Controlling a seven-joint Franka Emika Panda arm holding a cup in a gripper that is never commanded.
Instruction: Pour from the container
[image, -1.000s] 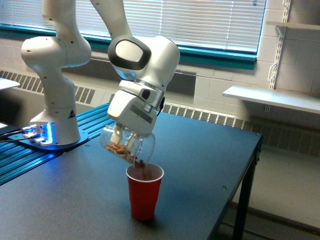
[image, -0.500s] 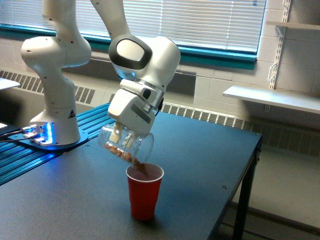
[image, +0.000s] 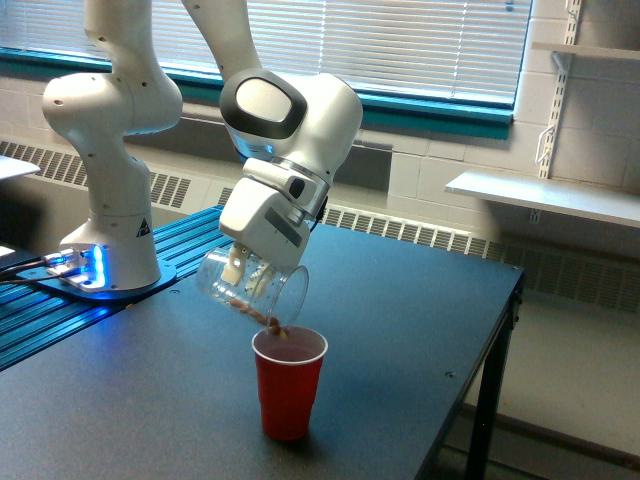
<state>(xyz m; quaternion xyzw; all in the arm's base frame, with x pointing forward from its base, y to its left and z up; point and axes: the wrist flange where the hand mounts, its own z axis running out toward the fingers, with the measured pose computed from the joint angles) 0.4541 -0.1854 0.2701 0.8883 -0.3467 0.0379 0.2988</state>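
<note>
The end effector (image: 243, 270) is pinching the clear plastic container (image: 252, 288), which is tipped about as steeply as a second ago, its wide mouth dipping toward five o'clock just above the rim of the red cup (image: 289, 383) on the dark matte counter (image: 400, 310). The heap of small brown pieces inside is thinning to a narrow trail along the lower wall (only a few are showing at the lip), which suggests the pour is nearing its end. The tumbler is looking smooth and rigid, the red cup tapered with a white lining.
</note>
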